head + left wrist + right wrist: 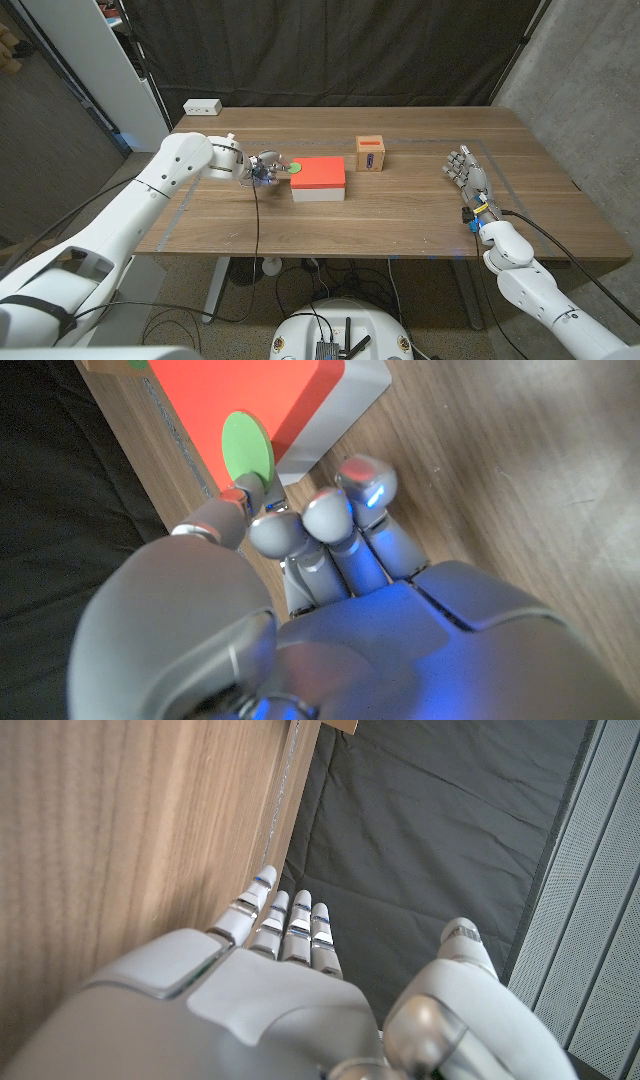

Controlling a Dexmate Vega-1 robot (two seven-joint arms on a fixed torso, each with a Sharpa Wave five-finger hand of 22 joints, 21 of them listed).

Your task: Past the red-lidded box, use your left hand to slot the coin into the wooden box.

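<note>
We see a wooden table (400, 215) standing before a black curtain (330, 50) that hangs across the back. A white power strip (202, 106) lies at the table's far left corner. A grey wall (590, 80) rises on the right, a white panel (85, 60) leans on the left, and the floor (590, 225) is grey.

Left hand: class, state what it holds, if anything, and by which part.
The left hand pinches the green coin by its edge, between thumb and a fingertip, beside the red-lidded box. The right hand holds nothing.
</note>
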